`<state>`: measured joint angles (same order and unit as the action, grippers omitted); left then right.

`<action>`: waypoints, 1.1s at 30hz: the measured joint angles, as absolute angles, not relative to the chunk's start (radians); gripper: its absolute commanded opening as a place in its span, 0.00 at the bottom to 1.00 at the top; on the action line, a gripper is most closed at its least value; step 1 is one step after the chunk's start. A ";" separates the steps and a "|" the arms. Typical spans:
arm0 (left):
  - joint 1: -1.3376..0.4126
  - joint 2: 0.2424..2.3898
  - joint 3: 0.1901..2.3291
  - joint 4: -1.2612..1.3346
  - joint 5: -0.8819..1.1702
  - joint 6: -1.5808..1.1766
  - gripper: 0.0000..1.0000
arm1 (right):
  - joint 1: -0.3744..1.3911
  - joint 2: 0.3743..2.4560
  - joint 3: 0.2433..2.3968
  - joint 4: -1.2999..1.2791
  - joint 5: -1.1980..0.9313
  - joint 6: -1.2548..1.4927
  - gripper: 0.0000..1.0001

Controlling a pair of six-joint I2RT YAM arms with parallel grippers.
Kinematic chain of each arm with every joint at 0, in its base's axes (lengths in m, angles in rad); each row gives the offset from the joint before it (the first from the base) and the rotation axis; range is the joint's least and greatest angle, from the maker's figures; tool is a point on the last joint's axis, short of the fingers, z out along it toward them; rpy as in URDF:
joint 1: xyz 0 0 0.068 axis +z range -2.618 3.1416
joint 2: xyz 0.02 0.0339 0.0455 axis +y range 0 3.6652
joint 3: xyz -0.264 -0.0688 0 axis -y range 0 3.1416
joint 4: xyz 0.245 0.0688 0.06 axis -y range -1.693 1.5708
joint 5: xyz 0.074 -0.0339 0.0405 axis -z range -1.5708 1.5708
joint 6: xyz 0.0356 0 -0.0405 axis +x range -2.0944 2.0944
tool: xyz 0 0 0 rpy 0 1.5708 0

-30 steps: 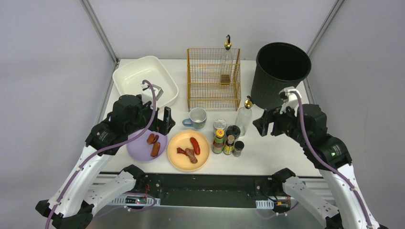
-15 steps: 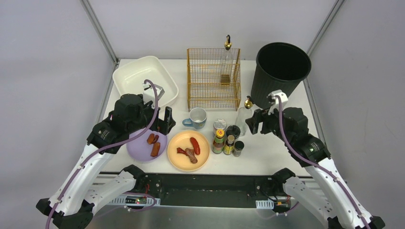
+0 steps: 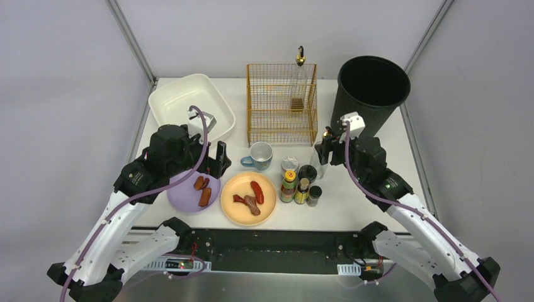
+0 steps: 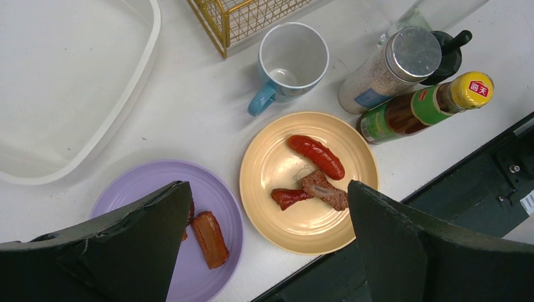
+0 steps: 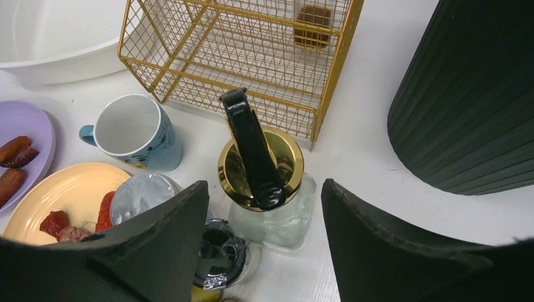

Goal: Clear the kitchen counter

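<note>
On the white kitchen counter (image 3: 371, 201) stand a purple plate (image 3: 182, 196) with sausage pieces, a yellow plate (image 3: 234, 211) with sausages, a blue mug (image 3: 260, 155), a clear glass bottle (image 5: 258, 160) with a gold cap and black spout, and a cluster of condiment bottles (image 3: 299, 182). My right gripper (image 5: 264, 207) is open, one finger on each side of the glass bottle, with gaps showing on both sides. My left gripper (image 4: 267, 189) hangs wide open above the gap between the purple plate (image 4: 208, 189) and the yellow plate (image 4: 277, 151), holding nothing.
A gold wire basket (image 3: 281, 104) with a tall bottle (image 3: 298, 82) inside stands at the back centre. A black bin (image 3: 368, 94) is at the back right, close behind my right arm. A white basin (image 3: 189, 104) sits at the back left.
My right arm has swung left from beside the bin to the glass bottle, and its jaws have narrowed a little. The left arm has not moved.
</note>
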<state>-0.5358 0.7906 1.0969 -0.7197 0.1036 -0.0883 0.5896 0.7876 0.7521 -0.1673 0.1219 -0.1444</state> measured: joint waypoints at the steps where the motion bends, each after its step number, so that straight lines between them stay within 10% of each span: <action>1: -0.536 0.791 1.097 -0.720 0.104 -0.088 1.00 | 0.594 0.791 0.743 -0.146 0.130 -0.147 0.67; 12: -0.536 0.786 1.090 -0.719 0.104 -0.088 1.00 | 0.623 0.830 0.715 -0.039 0.187 -0.159 0.46; 24: -0.536 0.782 1.082 -0.719 0.104 -0.088 1.00 | 0.638 0.843 0.712 -0.015 0.224 -0.198 0.00; 33: -0.536 0.776 1.082 -0.719 0.104 -0.088 1.00 | 0.641 0.859 0.776 -0.101 0.235 -0.239 0.00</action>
<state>-0.5358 0.7761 1.0821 -0.7193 0.1036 -0.0879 0.6415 0.8589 0.7757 -0.1009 0.2352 -0.2394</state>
